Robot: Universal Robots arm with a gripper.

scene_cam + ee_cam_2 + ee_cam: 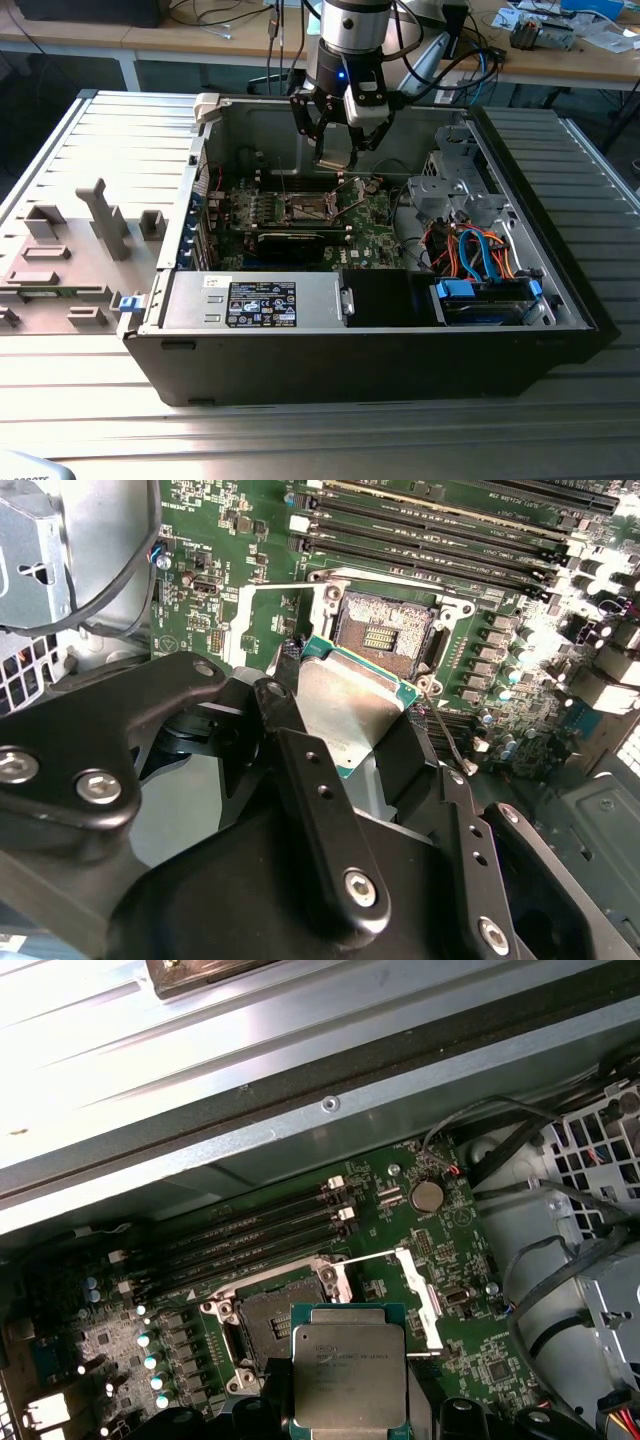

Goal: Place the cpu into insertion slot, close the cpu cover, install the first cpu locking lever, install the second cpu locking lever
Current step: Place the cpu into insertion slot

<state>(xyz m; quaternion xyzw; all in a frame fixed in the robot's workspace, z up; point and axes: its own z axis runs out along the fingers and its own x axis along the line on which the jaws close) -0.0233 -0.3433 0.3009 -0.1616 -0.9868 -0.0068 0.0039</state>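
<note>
Item, my gripper (337, 158): clenched on the chip (350, 1375), which I see hanging above the bare socket (270, 1322), its cover (418, 1298) swung open alongside, on the green board (372, 232) inside the computer case (400, 350).

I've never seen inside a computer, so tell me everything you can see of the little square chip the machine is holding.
The cpu is a small flat square: a dull silver-grey metal top with print on it, set on a thin green base whose edge shows around it. The gripper holds it, black fingers clamped on opposite sides. It hangs metal side up over the green board, close to the empty insertion slot and not yet seated in it.
</note>
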